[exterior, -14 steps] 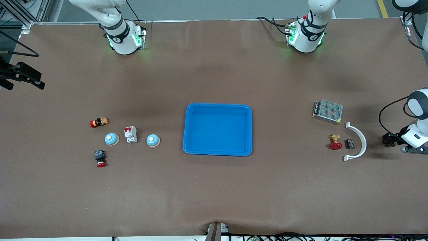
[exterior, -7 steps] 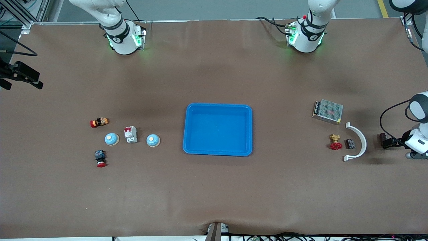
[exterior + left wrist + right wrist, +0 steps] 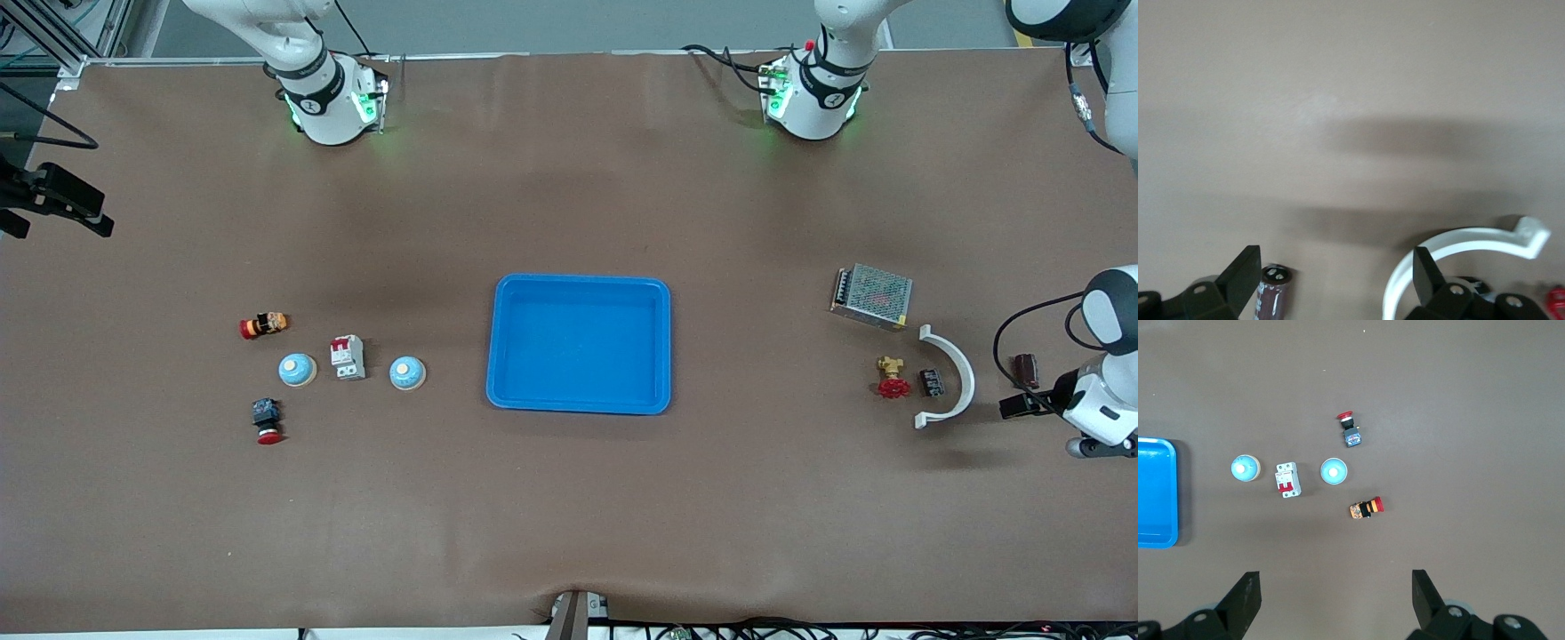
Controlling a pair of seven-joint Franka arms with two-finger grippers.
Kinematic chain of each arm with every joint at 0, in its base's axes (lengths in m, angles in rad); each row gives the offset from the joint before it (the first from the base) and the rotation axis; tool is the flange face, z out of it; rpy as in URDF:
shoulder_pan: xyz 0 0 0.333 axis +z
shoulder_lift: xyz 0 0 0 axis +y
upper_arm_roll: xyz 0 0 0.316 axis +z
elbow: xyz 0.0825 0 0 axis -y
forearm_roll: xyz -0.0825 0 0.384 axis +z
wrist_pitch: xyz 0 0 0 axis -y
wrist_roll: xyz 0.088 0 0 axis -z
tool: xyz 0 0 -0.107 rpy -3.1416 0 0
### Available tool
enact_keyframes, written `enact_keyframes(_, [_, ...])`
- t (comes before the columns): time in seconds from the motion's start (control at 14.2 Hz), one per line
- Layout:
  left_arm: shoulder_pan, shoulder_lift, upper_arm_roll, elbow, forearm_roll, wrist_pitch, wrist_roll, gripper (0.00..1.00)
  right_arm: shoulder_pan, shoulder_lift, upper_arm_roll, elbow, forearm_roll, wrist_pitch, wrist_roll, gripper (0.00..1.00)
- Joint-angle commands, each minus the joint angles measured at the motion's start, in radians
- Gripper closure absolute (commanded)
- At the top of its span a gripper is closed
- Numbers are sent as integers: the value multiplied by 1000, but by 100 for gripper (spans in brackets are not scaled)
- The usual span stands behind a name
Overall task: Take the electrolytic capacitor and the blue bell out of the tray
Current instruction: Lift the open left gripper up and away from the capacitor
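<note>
- Compared with a second ago, the left gripper (image 3: 1013,406) has drawn back and nearer the front camera, leaving the capacitor (image 3: 1026,370) lying free on the brown table (image 3: 569,498); earlier the fingers were around it.
- The left gripper now hovers low just beside the capacitor, jaws spread wide and empty; the left wrist view shows the capacitor (image 3: 1273,291) next to one finger, not between the two.
- The right gripper (image 3: 1335,600) is at the far left edge of the front view; its own wrist view shows it high over the right arm's end of the table, jaws wide with nothing between them, waiting as before.
- The capacitor is a small dark brown cylinder with a pale stripe down its side and two metal terminals on its end face. It lies near the left arm's end of the table, beside the white curved bracket (image 3: 953,376).
- Two bells (image 3: 407,372) (image 3: 297,369), light blue domes with pale centre buttons, sit either side of a white circuit breaker (image 3: 348,357) with a red switch, toward the right arm's end.
- The blue tray (image 3: 578,402) in the middle holds nothing.
- No writing or brand is legible on any item.
</note>
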Motion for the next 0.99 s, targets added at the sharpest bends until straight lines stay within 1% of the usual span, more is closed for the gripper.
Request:
enact_keyframes(0.0, [-45,-7,7,11,-27,-31,-48,0,-7,7,4,22,-5,-11,0,0])
enact_keyframes(0.21, [-117,1,10,33,-29,-31,-132,0,-5,7,4,22,-5,-11,0,0])
enact_keyframes(0.56, [-264,10,16,33,-27,-31,-282,0,-5,7,4,22,-5,-11,0,0])
enact_keyframes(0.7, [-307,21,16,33,-27,-24,-295,0,-5,7,4,22,-4,-11,1,0])
enact_keyframes(0.77, [-312,22,15,33,-32,-23,-299,0,-5,7,4,22,-4,-11,1,0])
enact_keyframes(0.92, [-321,16,7,33,-38,-23,-368,0,-4,7,4,22,-5,-11,1,0])
